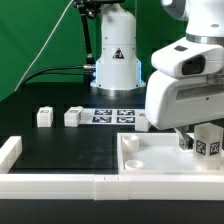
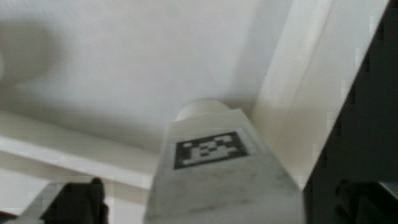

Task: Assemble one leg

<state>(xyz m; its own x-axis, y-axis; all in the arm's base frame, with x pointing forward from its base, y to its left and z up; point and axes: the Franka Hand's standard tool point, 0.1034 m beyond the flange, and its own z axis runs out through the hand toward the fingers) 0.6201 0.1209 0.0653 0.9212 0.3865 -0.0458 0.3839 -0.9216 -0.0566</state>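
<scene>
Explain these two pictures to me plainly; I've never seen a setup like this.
A white robot arm is putting furniture together. One picture comes from a camera off to the side, the other from a camera on the arm's wrist. The end effector, its two-finger claw, is open near a leg, a small white tagged peg, in the white tray. Three more legs lie on the black table, beside the marker board. White rails lie along the front.
</scene>
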